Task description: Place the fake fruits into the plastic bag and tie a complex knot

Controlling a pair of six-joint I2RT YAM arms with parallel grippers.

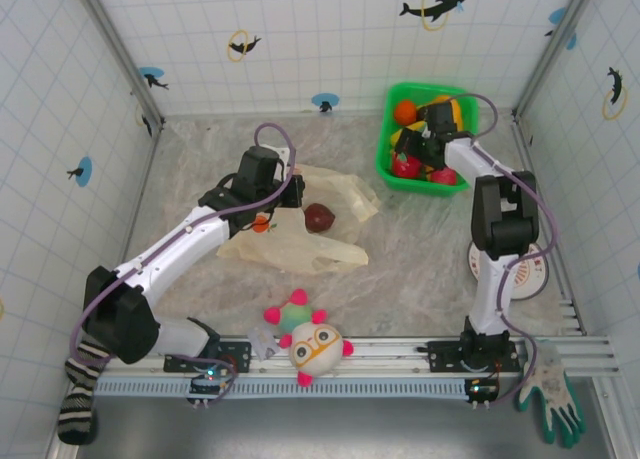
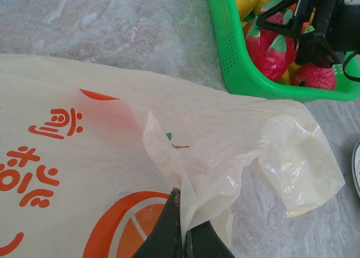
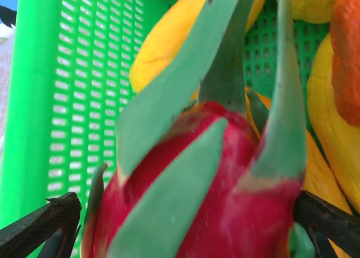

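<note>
Loading is judged to be at an early step: the plastic bag (image 1: 300, 247) lies crumpled on the table (image 1: 420, 269) in front of the left arm, its upper side held up by the left gripper; one dark red fruit (image 1: 319, 217) rests near its middle, in the held-open mouth; most of the fake fruits (image 1: 405, 112) sit in the green basket (image 1: 385, 164) at the far right corner; no knot is formed. The left gripper (image 2: 181, 200) is fully closed, pinching a fold of the bag's film near its mouth; the right gripper (image 3: 183, 221) is lowered into the basket with jaws spread to full width, straddling a red dragon fruit (image 3: 214, 185) with green scales, one finger on each side, nothing clamped yet. Handling notes: the fruits look light, hard and glossy, so an off-centre squeeze is likely to make one slip out; take the dragon fruit across its round body, not on the tapered scales, which offer little purchase; the bag film is thin, limp and slippery, with no stiffness of its own; hold it by a bunched fold or a handle strip and lift gently, since the film may tear or slide from the pads.
</note>
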